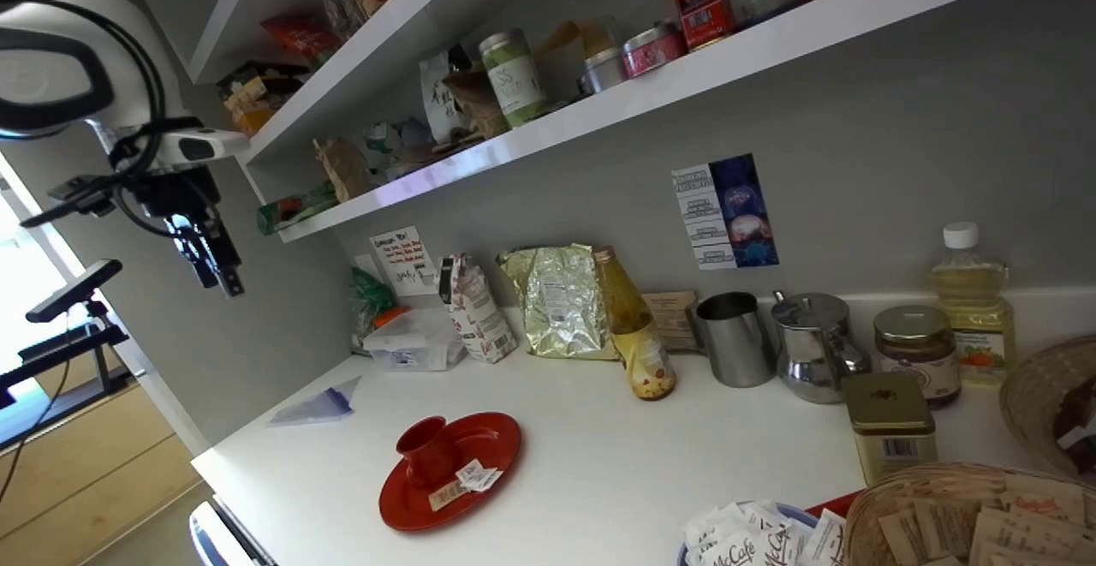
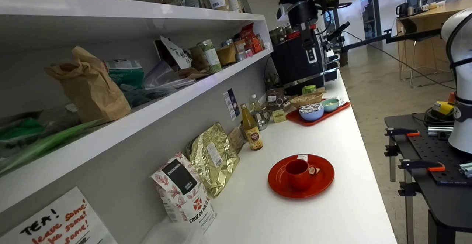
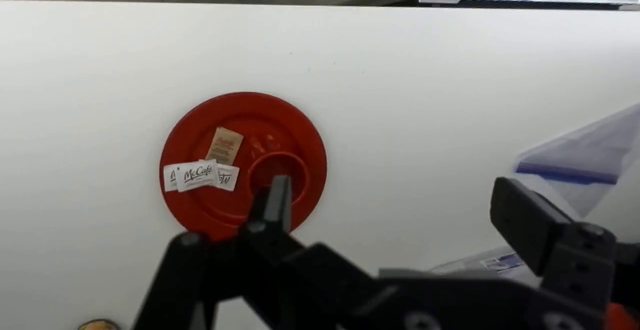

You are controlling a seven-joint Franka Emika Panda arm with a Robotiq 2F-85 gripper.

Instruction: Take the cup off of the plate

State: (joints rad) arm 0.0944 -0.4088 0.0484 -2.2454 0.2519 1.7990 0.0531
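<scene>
Red cup (image 2: 298, 179) stands upright on the matching plate (image 2: 325, 178), with paper packets (image 3: 197, 176) lying beside it. My gripper (image 3: 391, 193) hangs high over the counter (image 3: 425, 95), spread wide and holding nothing. In the wrist view one finger (image 3: 280, 200) overlaps the cup, so I'd shift sideways until the cup sits midway, then come straight down, pinch lightly and lift level, avoiding the packets.

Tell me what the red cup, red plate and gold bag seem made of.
Red cup: probably ceramic with a glossy glaze, judging by its highlights. Red plate: likely the same, matching in colour and sheen, though plastic is possible. Gold bag: apparently foil or metallised film, by its shiny, crinkled surface.
</scene>
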